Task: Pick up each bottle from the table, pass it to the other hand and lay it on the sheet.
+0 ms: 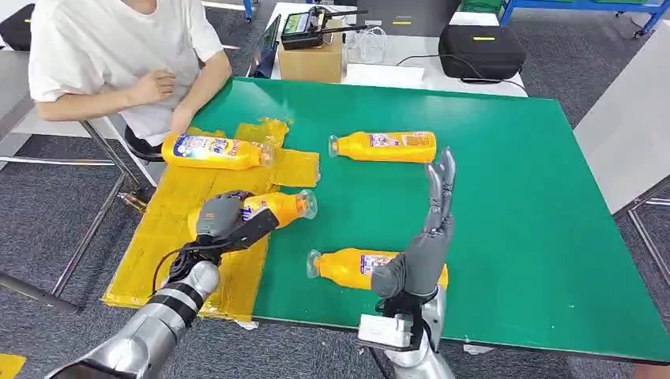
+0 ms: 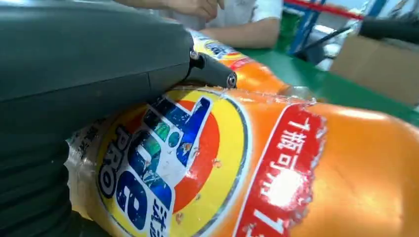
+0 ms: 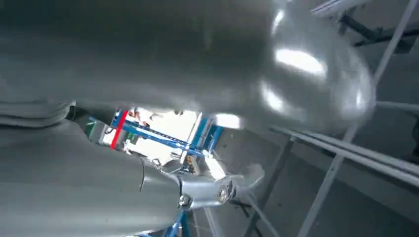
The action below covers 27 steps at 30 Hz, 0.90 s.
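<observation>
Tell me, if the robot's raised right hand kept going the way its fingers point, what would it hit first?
Probably nothing on the green table; the right hand looks raised, with its fingers pointing up.

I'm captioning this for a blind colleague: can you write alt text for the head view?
The robot's left hand grips an orange plastic bottle at the edge of a yellow sheet on a green table, while its right hand is raised and open. Three more orange bottles lie around; a seated person touches one.

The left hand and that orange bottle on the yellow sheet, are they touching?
Touching. In the left wrist view the left hand lies pressed on the bottle's label; the head view shows it wrapped over it.
</observation>
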{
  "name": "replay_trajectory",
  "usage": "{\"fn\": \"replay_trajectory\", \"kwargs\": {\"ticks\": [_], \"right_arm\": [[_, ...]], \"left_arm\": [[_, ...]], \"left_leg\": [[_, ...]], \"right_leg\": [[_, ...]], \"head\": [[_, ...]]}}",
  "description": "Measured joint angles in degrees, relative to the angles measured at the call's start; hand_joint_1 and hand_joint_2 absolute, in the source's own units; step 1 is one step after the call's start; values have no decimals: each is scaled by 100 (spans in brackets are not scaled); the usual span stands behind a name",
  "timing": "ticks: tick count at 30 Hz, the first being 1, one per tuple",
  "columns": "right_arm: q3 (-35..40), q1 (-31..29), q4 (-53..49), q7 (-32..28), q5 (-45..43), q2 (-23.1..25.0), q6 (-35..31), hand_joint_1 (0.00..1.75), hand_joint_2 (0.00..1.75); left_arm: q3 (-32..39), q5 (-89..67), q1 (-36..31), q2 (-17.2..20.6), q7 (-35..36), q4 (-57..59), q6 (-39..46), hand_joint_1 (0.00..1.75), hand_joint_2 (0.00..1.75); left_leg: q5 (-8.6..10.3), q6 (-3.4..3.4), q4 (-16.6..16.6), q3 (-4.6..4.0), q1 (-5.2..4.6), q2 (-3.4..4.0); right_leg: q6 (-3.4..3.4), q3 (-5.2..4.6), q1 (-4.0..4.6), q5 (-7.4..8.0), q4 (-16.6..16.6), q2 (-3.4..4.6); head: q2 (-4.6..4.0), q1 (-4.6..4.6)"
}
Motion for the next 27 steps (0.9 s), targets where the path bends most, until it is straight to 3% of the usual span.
{"fn": "replay_trajectory", "kwargs": {"ticks": [2,3,7,8,9,10,11,12,17,24,27], "right_arm": [[87,-15,0,-4,-191,-48,0,0,0],[129,-36,9,-4,-275,-77,0,0,0],[332,-142,116,-4,-541,-168,0,0,0],[373,-165,155,-4,-607,-190,4,0,0],[407,-185,188,-4,-647,-210,9,0,0],[433,-198,212,-4,-666,-227,11,0,0],[446,-213,223,-4,-671,-238,11,0,0],[490,-225,260,-4,-688,-269,15,0,0],[588,-321,433,-4,-870,-352,77,0,0],[752,-497,586,-4,-1545,-470,531,0,0],[787,-537,625,-4,-1628,-487,623,0,0]], "left_arm": [[24,-155,-177,46,150,307,-122,147,175],[28,-195,-261,63,192,433,-177,124,175],[133,-197,-485,122,164,795,-439,124,175],[168,-188,-528,124,144,856,-528,96,175],[190,-170,-573,127,131,905,-588,106,175],[205,-147,-602,142,122,952,-638,106,175],[227,-144,-625,146,122,966,-647,9,175],[245,-127,-634,146,111,1018,-668,0,175],[343,-52,-643,146,-184,1119,-940,0,175],[597,545,-389,131,-1814,968,-2071,0,175],[573,415,-309,131,-1862,830,-2181,0,175]], "left_leg": [[0,0,-1,3,0,0],[0,0,-1,7,0,0],[0,-1,-2,23,1,3],[0,-1,-2,28,1,3],[1,-1,-3,33,1,2],[1,-1,-3,36,1,2],[1,-1,-3,43,1,2],[1,-1,-3,44,1,4],[0,-1,-4,60,1,6],[2,-2,-2,62,-1,-5],[1,-1,-3,59,-4,-8]], "right_leg": [[0,4,1,0,1,0],[0,7,1,0,3,0],[0,19,1,0,12,1],[0,22,1,0,14,1],[-1,27,1,0,15,1],[-1,31,1,-1,15,1],[-1,34,1,-1,15,1],[-1,38,1,-1,15,1],[-1,53,0,-1,15,1],[0,58,-2,-1,15,-6],[0,57,-6,-1,13,-6]], "head": [[0,0],[0,-2],[0,-2],[0,-2],[0,0],[0,-2],[0,-2],[2,-2],[0,-2],[0,2],[0,-2]]}}
